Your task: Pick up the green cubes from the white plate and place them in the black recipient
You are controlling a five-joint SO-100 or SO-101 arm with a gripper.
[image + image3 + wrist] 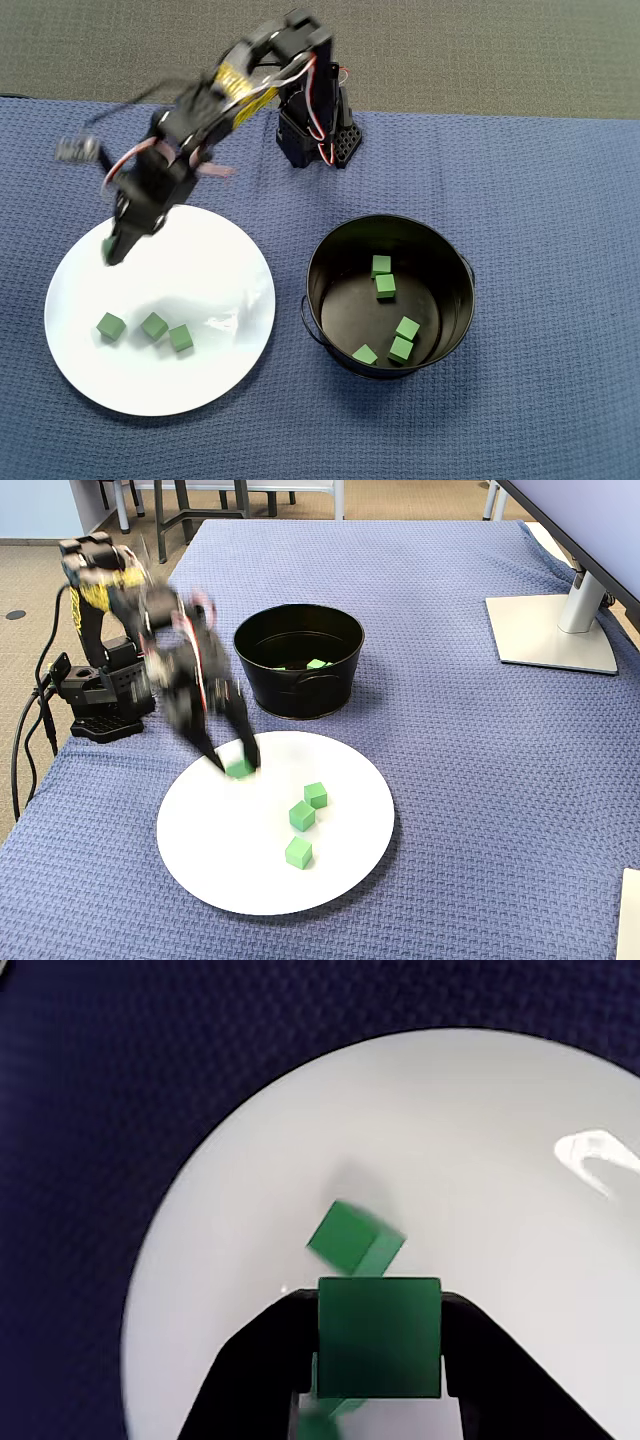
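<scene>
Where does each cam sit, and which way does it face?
Overhead view: above the table, facing straight down; whole arm, plate, bucket.
Wrist view: on the gripper, facing down at the plate; only the jaws show, clamping a green cube.
Fixed view: raised at the table's plate end, angled down; arm on the left.
Shared: all show the plate; overhead and fixed share the bucket.

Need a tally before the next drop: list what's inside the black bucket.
The overhead view shows five green cubes on the floor of the black bucket. In the fixed view, the bucket's near wall hides most of the floor, so only two show.
</scene>
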